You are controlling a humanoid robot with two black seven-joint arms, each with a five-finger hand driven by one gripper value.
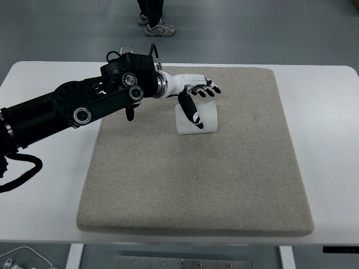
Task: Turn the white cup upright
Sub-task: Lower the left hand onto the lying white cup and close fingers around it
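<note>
Though the task calls for it upright, white cup [197, 120] lies on its side: a pale cylinder-ish shape on the far-centre part of the mat, ends facing left and right, rim vs base not distinguishable. Judged: flip prob. not done yet, grasp stage only.

Item 1 — white cup, qty 1. Sits on mat, about centred left to right, toward far edge.

Item 2 — left hand [196, 92], qty 1, white shell w/ black fingertips. Directly over the cup; thumb [189, 109] hangs down across the cup's front face and appears to touch it; the other fingers reach out flat to the right above the cup top, spread, not wrapped. Hand thus mostly open; no firm hold seen. Contact behind the cup: cannot tell.

Item 3 — left arm [84, 106], black, jointed, enters from left edge, crosses the mat's far-left corner.

Item 4 — right hand: none visible.

Item 5 — grey felt mat [196, 185], qty 1, square-ish, covers most of the tabletop.

Item 6 — white table [331, 151], qty 1, bare margins left and right of the mat.

Item 7 — person's shoes [156, 25], 2, on the floor beyond the far edge; legs cut off by frame.

Item 8 — white cable [22, 258], near-left corner, below table level.

Left to do, est.: close fingers on cup, lift, rotate, set down open end up.
</note>
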